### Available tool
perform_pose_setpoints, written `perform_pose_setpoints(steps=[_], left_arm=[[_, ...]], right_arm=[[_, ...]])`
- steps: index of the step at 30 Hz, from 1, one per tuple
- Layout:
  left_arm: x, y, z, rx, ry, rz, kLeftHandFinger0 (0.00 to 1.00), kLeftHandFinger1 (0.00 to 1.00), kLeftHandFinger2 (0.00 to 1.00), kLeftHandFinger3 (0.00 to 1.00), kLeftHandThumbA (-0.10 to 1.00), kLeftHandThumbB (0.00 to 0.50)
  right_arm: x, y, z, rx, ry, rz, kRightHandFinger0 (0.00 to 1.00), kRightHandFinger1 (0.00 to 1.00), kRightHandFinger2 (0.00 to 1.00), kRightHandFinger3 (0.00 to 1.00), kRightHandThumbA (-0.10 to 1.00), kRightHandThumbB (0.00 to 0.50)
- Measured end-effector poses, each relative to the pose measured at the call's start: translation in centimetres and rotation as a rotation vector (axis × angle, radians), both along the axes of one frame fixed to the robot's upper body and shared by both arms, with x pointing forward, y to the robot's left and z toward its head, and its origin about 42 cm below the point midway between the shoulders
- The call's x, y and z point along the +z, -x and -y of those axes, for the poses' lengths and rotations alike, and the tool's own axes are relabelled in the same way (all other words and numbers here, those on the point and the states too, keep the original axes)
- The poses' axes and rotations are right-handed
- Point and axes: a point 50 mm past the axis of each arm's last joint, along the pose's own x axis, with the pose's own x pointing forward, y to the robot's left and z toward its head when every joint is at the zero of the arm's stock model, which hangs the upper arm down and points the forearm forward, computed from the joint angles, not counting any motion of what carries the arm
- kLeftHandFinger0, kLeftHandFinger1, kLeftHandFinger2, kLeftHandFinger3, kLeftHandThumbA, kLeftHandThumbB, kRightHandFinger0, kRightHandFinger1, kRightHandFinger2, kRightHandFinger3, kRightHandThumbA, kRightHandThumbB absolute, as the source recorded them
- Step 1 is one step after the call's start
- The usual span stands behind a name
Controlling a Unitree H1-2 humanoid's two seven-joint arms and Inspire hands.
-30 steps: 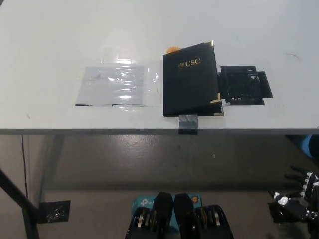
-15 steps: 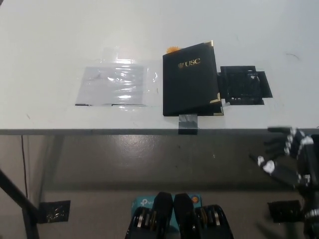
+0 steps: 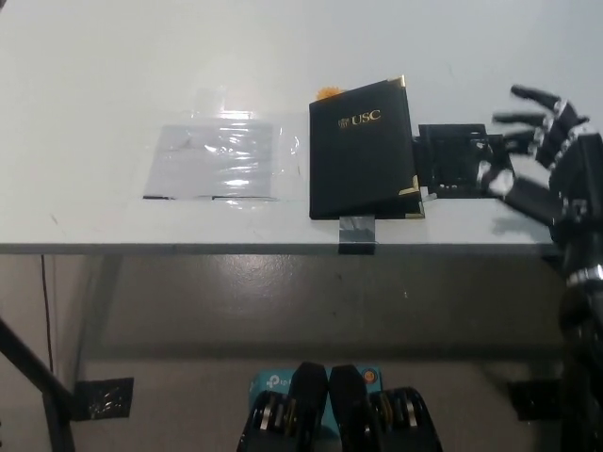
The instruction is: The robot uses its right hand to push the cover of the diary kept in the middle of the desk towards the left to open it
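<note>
The robot's black right hand [image 3: 537, 151] hovered over the right end of the white desk [image 3: 113, 66], its fingers [image 3: 532, 95] spread apart and pointing toward the left, holding nothing. Just to the left of the hand, partly under its fingertips, lay a flat black square patch with a grid pattern [image 3: 452, 160] stuck to the desk surface. Beyond that patch, further left of the hand, lay the black diary with gold corner caps and gold "USC" lettering [image 3: 363, 151], its cover slightly ajar and its right edge touching or slightly overlapping the black patch. The hand was near the diary but not touching it. A strip of grey tape [image 3: 355, 231] ran from the diary's lower edge over the desk's front edge. A small orange object [image 3: 326, 93] peeked out behind the diary's top left corner. Well to the left of the hand, past the diary, a clear shiny plastic sheet [image 3: 217, 160] lay taped flat on the desk.
</note>
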Motion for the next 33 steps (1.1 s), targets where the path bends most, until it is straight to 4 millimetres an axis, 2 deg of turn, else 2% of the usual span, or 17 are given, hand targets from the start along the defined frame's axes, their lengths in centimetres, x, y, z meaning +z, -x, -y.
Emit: perform_pose_setpoints(steps=[2,4,7,8,9,12,15,18,21,29,33], left_arm=[[0.0,0.1,0.0,0.001,0.000,-0.001,0.41,0.48,0.29,0.29,0.58,0.500],[0.0,0.0,0.1,0.001,0.001,-0.001,0.42,0.48,0.29,0.29,0.57,0.500],[-0.1,0.1,0.2,0.002,0.007,0.000,0.42,0.48,0.29,0.29,0.57,0.500],[-0.1,0.1,0.2,0.002,0.008,0.000,0.42,0.48,0.28,0.29,0.58,0.500],[-0.2,0.1,0.2,0.002,0.009,0.000,0.42,0.48,0.28,0.29,0.58,0.500],[-0.2,0.1,0.3,0.002,0.012,0.000,0.41,0.48,0.29,0.29,0.58,0.500],[-0.2,0.2,0.3,0.003,0.012,0.001,0.41,0.48,0.30,0.30,0.58,0.500],[-0.3,0.4,0.3,0.004,0.012,0.000,0.42,0.48,0.30,0.31,0.57,0.500],[-0.4,0.5,0.3,0.005,0.015,-0.002,0.41,0.46,0.29,0.30,0.57,0.500],[-0.4,0.6,0.5,0.002,0.016,-0.002,0.40,0.47,0.31,0.32,0.59,0.500],[-0.4,0.6,0.6,0.000,0.015,0.000,0.41,0.48,0.30,0.33,0.60,0.500]], right_arm=[[-0.2,-1.0,-0.1,-0.014,-0.085,-0.027,0.78,0.82,0.90,0.98,0.97,0.102],[-0.7,-2.0,-0.3,-0.031,-0.181,-0.061,0.82,0.89,0.97,1.00,1.00,0.105],[-1.8,-3.3,-0.7,-0.066,-0.367,-0.125,0.86,0.93,0.99,1.00,0.99,0.108],[-2.1,-3.6,-0.9,-0.071,-0.420,-0.140,0.94,1.00,1.00,1.00,1.00,0.083],[-2.3,-3.7,-1.0,-0.074,-0.448,-0.149,1.00,1.00,1.00,1.00,1.00,0.073],[-3.4,-4.3,-1.7,-0.088,-0.593,-0.198,1.00,1.00,1.00,1.00,1.00,0.076],[-4.6,-4.8,-2.3,-0.099,-0.704,-0.250,1.00,1.00,1.00,1.00,1.00,0.128],[-6.0,-5.2,-2.9,-0.107,-0.797,-0.302,1.00,1.00,1.00,1.00,1.00,0.128],[-7.2,-5.6,-3.4,-0.109,-0.841,-0.339,1.00,1.00,1.00,1.00,1.00,0.128],[-9.7,-6.1,-4.4,-0.114,-0.921,-0.386,1.00,1.00,1.00,1.00,1.00,0.183],[-10.7,-6.3,-5.1,-0.110,-0.941,-0.399,1.00,1.00,1.00,1.00,1.00,0.170]])
